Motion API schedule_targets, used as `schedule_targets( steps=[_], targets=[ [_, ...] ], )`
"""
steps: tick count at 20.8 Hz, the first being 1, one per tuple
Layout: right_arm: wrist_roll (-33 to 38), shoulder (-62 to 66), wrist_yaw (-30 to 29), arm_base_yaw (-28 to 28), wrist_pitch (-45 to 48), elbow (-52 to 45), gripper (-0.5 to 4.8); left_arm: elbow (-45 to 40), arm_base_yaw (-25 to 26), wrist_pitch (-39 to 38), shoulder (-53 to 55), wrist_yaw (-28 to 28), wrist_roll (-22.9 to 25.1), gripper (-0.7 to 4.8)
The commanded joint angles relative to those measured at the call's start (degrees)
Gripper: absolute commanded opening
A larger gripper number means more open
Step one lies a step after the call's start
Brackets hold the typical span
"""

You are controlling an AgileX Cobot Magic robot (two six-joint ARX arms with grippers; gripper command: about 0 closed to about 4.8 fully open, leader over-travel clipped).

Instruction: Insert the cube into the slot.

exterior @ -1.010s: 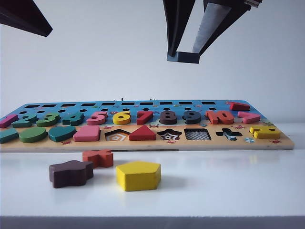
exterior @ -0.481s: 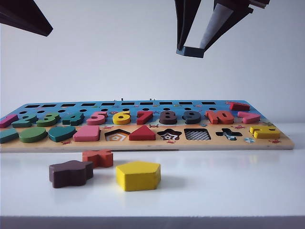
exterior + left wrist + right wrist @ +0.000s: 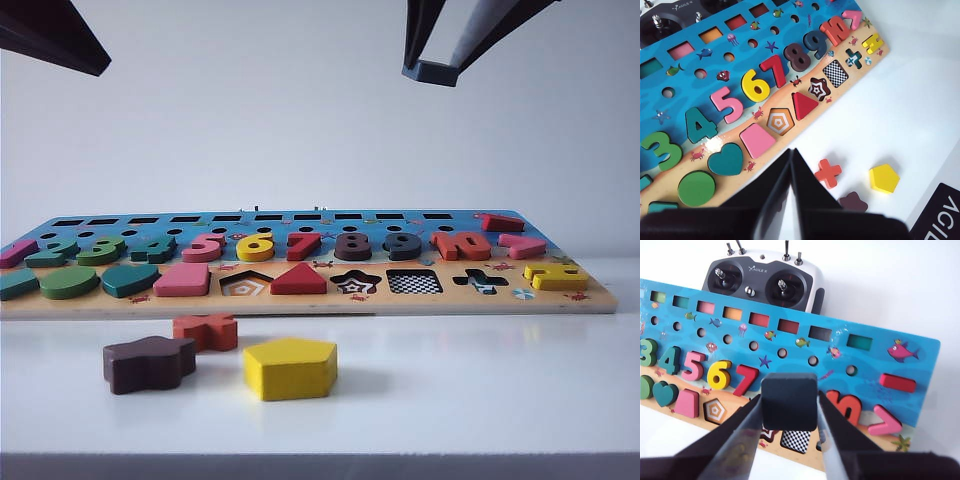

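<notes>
Right wrist view shows the right gripper (image 3: 790,405) clamped on the cube (image 3: 789,401), high above the board, roughly over the slot (image 3: 792,441). If the cube descends twisted, a corner may catch the rim. The left gripper (image 3: 790,185) waits aside, apparently closed.

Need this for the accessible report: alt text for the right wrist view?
The right tool holds the cube between its fingers above the puzzle board, with the slot just beyond it. Coloured number pieces fill the board, and a radio controller lies behind it.
</notes>
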Motion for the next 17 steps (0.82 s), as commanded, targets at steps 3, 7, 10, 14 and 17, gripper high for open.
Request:
schedule_targets(
  steps=[3, 7, 10, 14, 17],
  targets=[
    [-0.35, -5.40, -1.01, -1.84, 0.59, -5.62, -0.05, 0.17, -0.07, 0.81, -0.07, 0.26, 0.17, 0.17],
    [-0.11, -10.91, -5.01, -1.88, 0.59, -12.98, -0.05, 0.17, -0.07, 0.81, -0.07, 0.26, 0.17, 0.17],
    [1.01, -13.92, -8.00, -1.86, 1.68, -18.18, -0.05, 0.17, -0.07, 0.81, -0.07, 0.26, 0.17, 0.17],
    [3.15, -14.34, -9.75, -1.86, 4.22, -21.73, -0.05, 0.20, -0.07, 0.81, -0.07, 0.26, 0.17, 0.17],
    [6.40, -13.29, -10.84, -1.77, 9.88, -23.74, -0.05, 0.17, -0.07, 0.81, -0.07, 0.26, 0.17, 0.17]
  ],
)
